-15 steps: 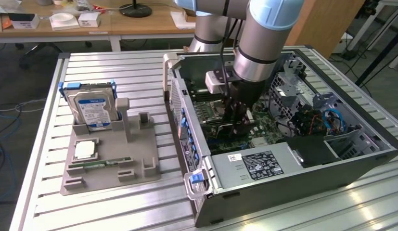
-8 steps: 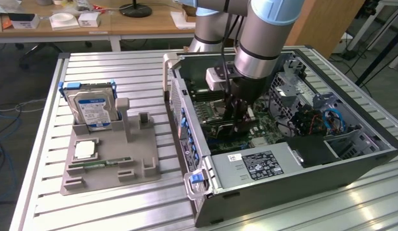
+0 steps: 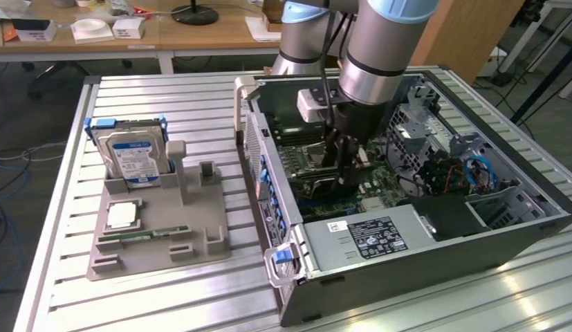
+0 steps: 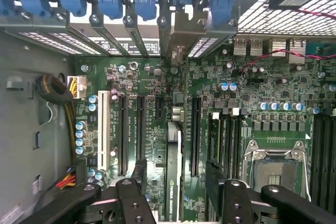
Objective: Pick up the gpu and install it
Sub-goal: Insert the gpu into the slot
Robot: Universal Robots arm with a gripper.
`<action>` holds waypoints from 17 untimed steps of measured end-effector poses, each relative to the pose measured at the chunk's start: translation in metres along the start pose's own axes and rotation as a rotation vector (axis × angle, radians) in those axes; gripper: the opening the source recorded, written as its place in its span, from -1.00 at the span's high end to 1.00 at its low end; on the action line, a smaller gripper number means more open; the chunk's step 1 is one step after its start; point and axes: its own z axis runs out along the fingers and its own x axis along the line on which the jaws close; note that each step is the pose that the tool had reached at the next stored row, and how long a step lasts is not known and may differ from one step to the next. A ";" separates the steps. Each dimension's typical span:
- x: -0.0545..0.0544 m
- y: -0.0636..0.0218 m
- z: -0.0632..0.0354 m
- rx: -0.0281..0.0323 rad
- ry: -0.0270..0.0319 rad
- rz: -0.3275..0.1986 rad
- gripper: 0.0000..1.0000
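Exterior view, scanning from its left: a grey fixture tray (image 3: 156, 238) is lying on the slatted metal desk (image 3: 73, 290). A silver hard drive (image 3: 136, 160) with a blue-white label is standing upright in the tray's far slot, a small square chip (image 3: 122, 214) is sitting in a pocket nearer the camera, and a slim green memory stick (image 3: 142, 235) is lying flat just below that.

Toward the exterior view's right, the open computer case (image 3: 396, 270) is lying on its side with the motherboard (image 3: 313, 176) facing up. The arm is reaching down into the case, and the gripper (image 3: 346, 173) is sitting low over the motherboard, near its middle.

Wrist view: the gripper (image 4: 176, 182) is clamping the gpu (image 4: 175, 177), with one black finger pressing each face of the card. The gpu is showing edge-on as a thin dark card with a green edge, standing upright between the fingers (image 4: 137, 174). It is sitting in line with the expansion slots (image 4: 139, 129), between two long black ones, its far end pointing toward the row of blue bracket clips (image 4: 110, 1) at the case wall. Whether its lower edge is fully seated in a slot cannot be told. The empty CPU socket (image 4: 275, 163) is lying off to one side of the gripper.
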 end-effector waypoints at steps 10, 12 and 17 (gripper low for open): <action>0.000 0.0000 -0.0011 0.0000 -0.0001 0.000 0.02; 0.000 0.0000 -0.0012 0.0000 -0.0002 0.000 0.26; 0.000 0.0000 -0.0015 0.0000 -0.0001 0.000 0.73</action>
